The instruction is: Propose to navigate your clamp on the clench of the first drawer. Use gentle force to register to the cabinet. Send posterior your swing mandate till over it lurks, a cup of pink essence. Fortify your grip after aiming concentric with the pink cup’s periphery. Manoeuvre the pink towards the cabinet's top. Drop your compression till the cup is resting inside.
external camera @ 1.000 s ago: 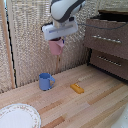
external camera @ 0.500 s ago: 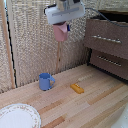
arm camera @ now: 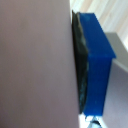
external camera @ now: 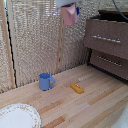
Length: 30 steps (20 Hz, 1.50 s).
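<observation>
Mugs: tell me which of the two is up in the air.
The pink cup, held high in the claw in front of the woven screen. The blue mug stands on the wooden table.

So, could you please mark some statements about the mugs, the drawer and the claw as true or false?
1. The pink cup stands on the table. False: the claw holds it high in the air.
2. The blue mug stands upright on the wooden table. True.
3. The first drawer is pulled out from the cabinet. True.
4. A yellow block lies inside the blue mug. False: it lies on the table, apart from the mug.
5. A white plate lies on the table. True.
</observation>
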Available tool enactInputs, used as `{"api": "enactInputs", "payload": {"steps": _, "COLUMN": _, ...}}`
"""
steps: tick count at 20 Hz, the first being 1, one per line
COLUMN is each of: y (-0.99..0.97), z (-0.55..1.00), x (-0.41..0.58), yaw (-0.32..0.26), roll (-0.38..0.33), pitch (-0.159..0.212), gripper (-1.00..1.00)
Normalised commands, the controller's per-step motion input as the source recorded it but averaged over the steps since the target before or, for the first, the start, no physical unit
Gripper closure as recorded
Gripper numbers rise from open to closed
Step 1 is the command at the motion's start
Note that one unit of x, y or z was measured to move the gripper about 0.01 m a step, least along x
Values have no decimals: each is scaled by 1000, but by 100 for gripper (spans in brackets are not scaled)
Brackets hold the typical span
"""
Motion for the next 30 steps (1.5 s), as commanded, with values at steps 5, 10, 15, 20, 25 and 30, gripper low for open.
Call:
{"api": "enactInputs", "payload": {"steps": 5, "y": -872, "z": 853, "x": -12, "yaw": -72, "roll": 71, "pitch": 45, "gripper": 100}}
{"api": "enactInputs", "payload": {"steps": 10, "y": -978, "z": 514, "x": -5, "yaw": 0, "roll": 117, "pitch": -43, "gripper": 100}}
{"api": "enactInputs", "payload": {"steps": 15, "y": -876, "z": 333, "x": -65, "yaw": -40, "roll": 89, "pitch": -68, "gripper": 100}}
{"api": "enactInputs", "payload": {"steps": 20, "y": -603, "z": 137, "x": -118, "yaw": -187, "roll": 26, "pitch": -68, "gripper": 100}}
{"api": "enactInputs", "payload": {"steps": 25, "y": -399, "z": 7, "x": -215, "yaw": -292, "roll": 0, "pitch": -12, "gripper": 100}}
{"api": "enactInputs", "payload": {"steps": 30, "y": -495, "z": 12, "x": -276, "yaw": -252, "roll": 8, "pitch": 3, "gripper": 100}}
